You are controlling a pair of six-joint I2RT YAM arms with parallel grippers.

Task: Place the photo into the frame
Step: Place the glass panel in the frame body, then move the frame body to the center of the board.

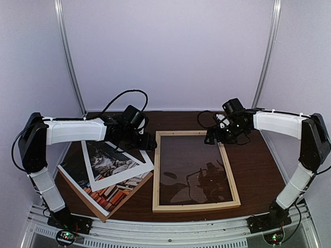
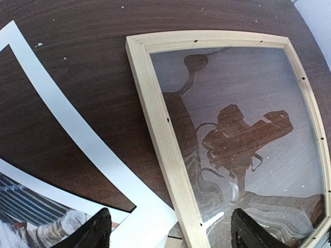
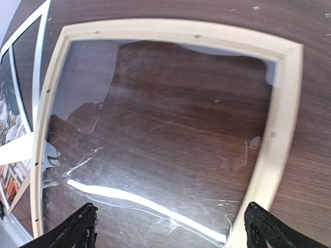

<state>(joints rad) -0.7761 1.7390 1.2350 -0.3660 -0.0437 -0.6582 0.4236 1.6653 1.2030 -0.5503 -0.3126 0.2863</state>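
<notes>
Photo at table's 8 o'clock, under mat, long axis roughly 10-to-4 | 8 o'clock from left gripper, spread, empty, at frame far-left corner | right gripper spread, empty, farther | left nearer

White-shelled, black-jointed left arm, matching right arm; black cables; green, red lights on bases beside grey slotted rail.

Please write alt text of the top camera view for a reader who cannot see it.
A wooden frame with glass but no picture lies flat on a dark table. Left of it, a cat photo lies under a tilted white mat. The left gripper and right gripper, both open, hover by its far corners.
</notes>
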